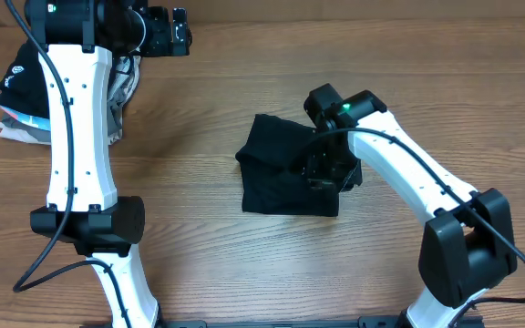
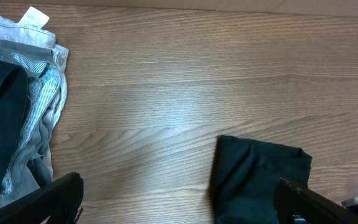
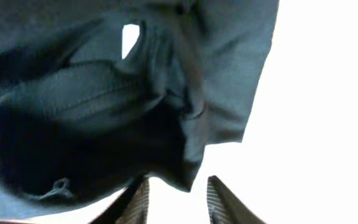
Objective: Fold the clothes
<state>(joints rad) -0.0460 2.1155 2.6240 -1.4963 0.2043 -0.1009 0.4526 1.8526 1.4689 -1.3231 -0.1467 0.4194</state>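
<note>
The right gripper [image 3: 176, 202] hovered at the right edge of the shirt [image 1: 285, 178]. Its ribbed fingers [image 3: 138, 202] were partly apart and clamped nothing, and the fabric lay just ahead and to their left. The shirt sat mid-table [image 1: 244, 82], a soft, matte black, lumpy near-square bundle with no clear long axis. The right arm was far nearer. Beyond, the left gripper [image 1: 167, 36] gaped wide beside a pile [image 1: 25, 100] of folded garments.
</note>
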